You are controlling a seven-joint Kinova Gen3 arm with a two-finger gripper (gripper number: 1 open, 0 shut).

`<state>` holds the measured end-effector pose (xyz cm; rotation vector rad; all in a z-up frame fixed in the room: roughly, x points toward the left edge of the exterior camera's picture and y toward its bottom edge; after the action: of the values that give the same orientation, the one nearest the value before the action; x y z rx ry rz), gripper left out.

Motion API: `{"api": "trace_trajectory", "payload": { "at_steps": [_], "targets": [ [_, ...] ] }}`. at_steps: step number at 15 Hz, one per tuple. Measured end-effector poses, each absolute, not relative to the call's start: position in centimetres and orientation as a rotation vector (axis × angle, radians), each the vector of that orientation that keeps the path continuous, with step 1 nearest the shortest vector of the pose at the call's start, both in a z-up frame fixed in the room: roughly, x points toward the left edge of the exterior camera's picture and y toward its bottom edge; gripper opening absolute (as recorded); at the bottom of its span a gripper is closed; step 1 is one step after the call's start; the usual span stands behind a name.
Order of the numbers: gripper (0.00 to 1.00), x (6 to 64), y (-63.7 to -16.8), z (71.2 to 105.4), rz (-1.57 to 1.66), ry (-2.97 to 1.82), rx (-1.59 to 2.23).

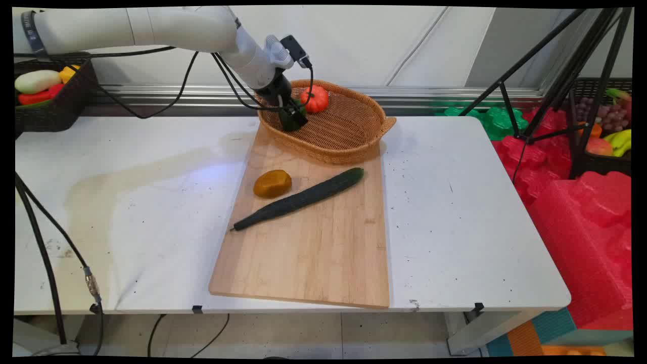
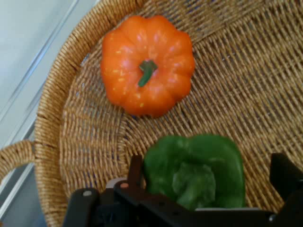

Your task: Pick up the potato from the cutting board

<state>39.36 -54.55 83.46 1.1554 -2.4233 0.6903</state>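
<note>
Main view: gripper (image 1: pixel 293 120) lowered inside the wicker basket (image 1: pixel 354 132) at the wooden board's (image 1: pixel 313 253) far edge, beside an orange pumpkin (image 1: pixel 314 98). On the board: a brown potato (image 1: pixel 272 183) toward the left edge; a dark cucumber (image 1: pixel 299 199) lying diagonally just beside it.

Hand view: fingers (image 2: pixel 134 171) spread wide either side of a green pepper (image 2: pixel 196 170) on the basket floor (image 2: pixel 246 75); contact cannot be told. Pumpkin (image 2: pixel 147 64) just beyond the pepper.

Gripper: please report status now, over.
Gripper inside basket, open around green pepper. Pumpkin close beside it, apart. Cucumber outside, on board.
</note>
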Motion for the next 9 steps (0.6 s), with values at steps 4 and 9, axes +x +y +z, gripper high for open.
{"api": "trace_trajectory", "payload": {
  "at_steps": [4, 9],
  "targets": [
    [1.00, 39.2, -54.4, 84.4, 0.725, -2.403, 1.127],
    [1.00, 38.8, -52.5, 87.6, 0.803, -2.353, 1.052]
  ]
}}
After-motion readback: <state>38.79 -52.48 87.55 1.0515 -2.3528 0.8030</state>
